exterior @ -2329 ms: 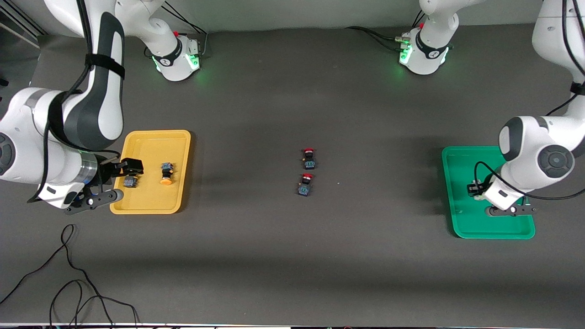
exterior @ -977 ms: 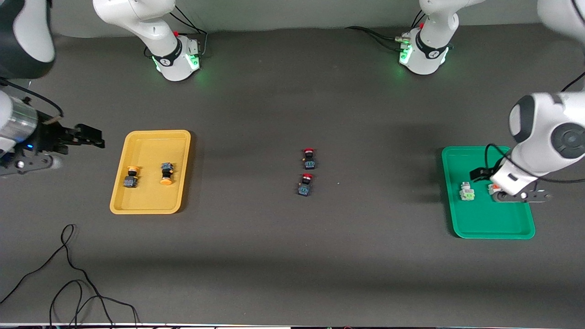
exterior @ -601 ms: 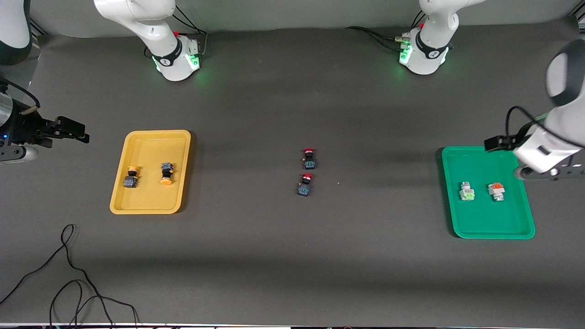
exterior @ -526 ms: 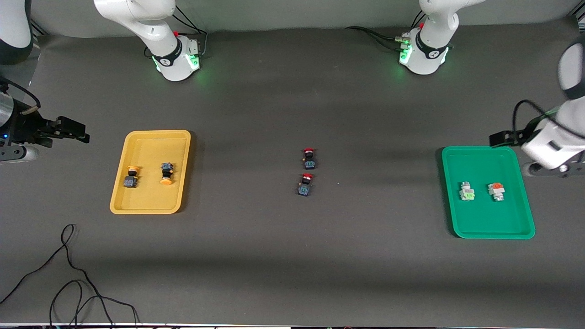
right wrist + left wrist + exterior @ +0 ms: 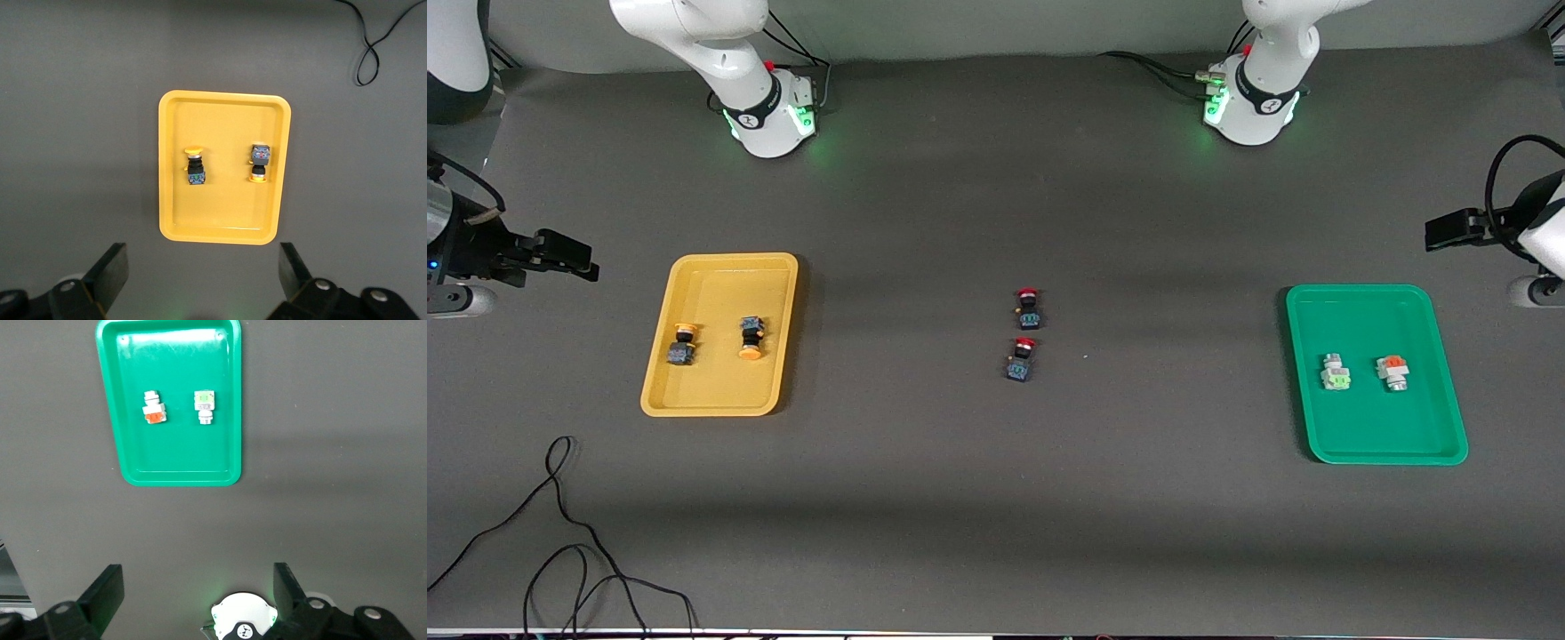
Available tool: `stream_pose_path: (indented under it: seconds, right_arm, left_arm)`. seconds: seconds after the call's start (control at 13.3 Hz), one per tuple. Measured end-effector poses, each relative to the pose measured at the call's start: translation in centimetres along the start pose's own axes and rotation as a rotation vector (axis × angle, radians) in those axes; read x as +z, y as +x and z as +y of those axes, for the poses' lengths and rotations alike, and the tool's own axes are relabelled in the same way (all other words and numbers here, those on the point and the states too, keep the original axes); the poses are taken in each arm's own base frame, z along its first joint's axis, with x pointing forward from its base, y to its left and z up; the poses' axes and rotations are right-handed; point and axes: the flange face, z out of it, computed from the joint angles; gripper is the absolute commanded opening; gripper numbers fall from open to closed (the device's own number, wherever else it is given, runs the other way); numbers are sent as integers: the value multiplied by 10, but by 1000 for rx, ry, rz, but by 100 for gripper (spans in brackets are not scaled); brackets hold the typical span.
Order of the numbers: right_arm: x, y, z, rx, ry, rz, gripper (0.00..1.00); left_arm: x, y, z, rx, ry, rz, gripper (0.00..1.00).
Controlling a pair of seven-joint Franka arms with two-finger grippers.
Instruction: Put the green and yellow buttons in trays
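Observation:
The yellow tray (image 5: 720, 276) holds two dark buttons with orange-yellow caps (image 5: 681, 345) (image 5: 751, 339); both show in the right wrist view (image 5: 195, 167) (image 5: 259, 161). The green tray (image 5: 1360, 436) holds a green-faced whitish button (image 5: 1335, 372) and an orange-topped whitish button (image 5: 1392, 372); both show in the left wrist view (image 5: 204, 406) (image 5: 154, 408). My right gripper (image 5: 569, 255) is open and empty, raised at the right arm's end of the table, clear of the yellow tray. My left gripper (image 5: 1449, 229) is open and empty, raised at the left arm's end, clear of the green tray.
Two dark switches with red caps (image 5: 1029, 308) (image 5: 1021, 358) lie at the table's middle. A black cable (image 5: 560, 533) loops on the table near the front camera at the right arm's end. Both arm bases (image 5: 769, 111) (image 5: 1249, 107) stand at the table's top edge.
The left gripper let go of a button in its tray, and both grippers rose away. The left gripper kept drawing off toward its end of the table; the right gripper has moved only slowly for the last half second.

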Motion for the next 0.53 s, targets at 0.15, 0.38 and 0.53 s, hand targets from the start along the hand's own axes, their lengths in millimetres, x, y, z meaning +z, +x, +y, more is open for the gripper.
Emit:
stream_pose_path:
  seconds: [0.15, 0.38, 0.53]
  right_arm:
    - [0, 0, 3, 5, 1, 2, 100]
    - [0, 0, -2, -3, 1, 3, 100]
    - [-1, 0, -2, -5, 1, 4, 100]
  left_arm:
    - [7, 4, 12, 19, 1, -25, 100]
    - [9, 3, 21, 31, 4, -45, 100]
    - [6, 3, 29, 42, 10, -41, 100]
